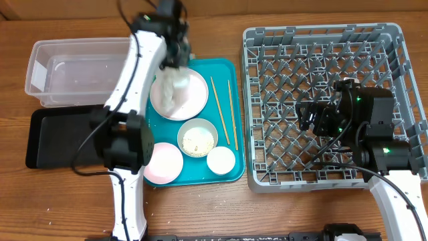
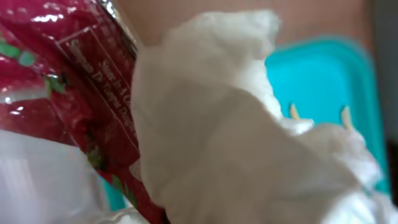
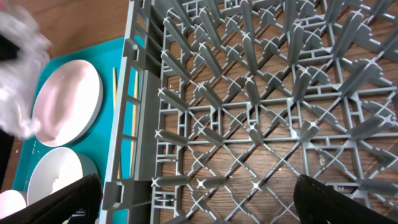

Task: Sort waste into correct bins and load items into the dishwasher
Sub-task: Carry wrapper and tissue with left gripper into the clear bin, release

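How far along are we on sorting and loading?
Done: nothing yet; clear tub, black tray and dish rack look empty. In hand: left gripper holds the napkin, red wrapper alongside, above the white plate. To do: metal bowl of rice, pink plate, small bowl, chopsticks. Right gripper is open over the rack.

- Dish rack [image 1: 281, 80]: grey, diamond lattice base.
- Wrapper [image 2: 62, 81]: shiny red, white print, green flecks.
- Napkin [image 2: 217, 143]: white.
- Large tray [image 1: 227, 67]: teal.
- Small tray [image 1: 60, 140]: black.
- Chopsticks [image 1: 223, 110]: pale wood.
- Front plate [image 1: 164, 163]: pale pink.
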